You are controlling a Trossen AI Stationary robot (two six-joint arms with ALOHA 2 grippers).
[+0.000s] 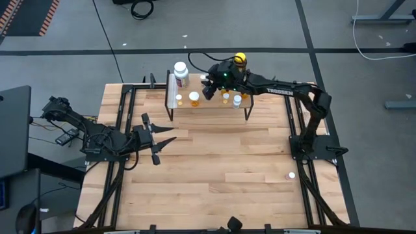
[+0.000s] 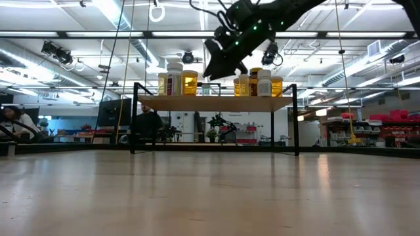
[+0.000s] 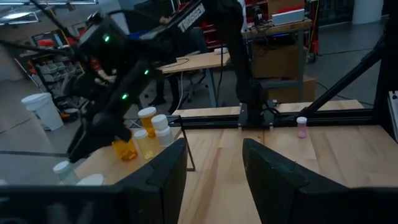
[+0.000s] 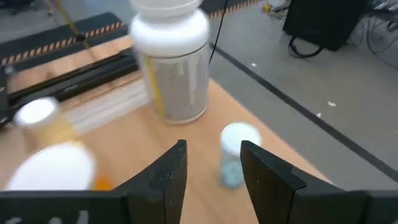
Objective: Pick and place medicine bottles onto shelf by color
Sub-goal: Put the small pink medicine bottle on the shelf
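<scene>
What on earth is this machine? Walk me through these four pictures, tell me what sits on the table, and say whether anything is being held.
It is a robot with two dark arms at a wooden table. One picture looks straight down, one looks level across the tabletop, and two come from cameras on the arms' wrists. At the table's far edge stands a small raised shelf carrying the medicine bottles: a larger white bottle, a yellow-capped bottle and several small orange ones. One small bottle stands alone on the table near the right arm's base. The right end effector hovers open over the shelf, holding nothing. The left end effector waits open above the table's left side, also holding nothing.
</scene>
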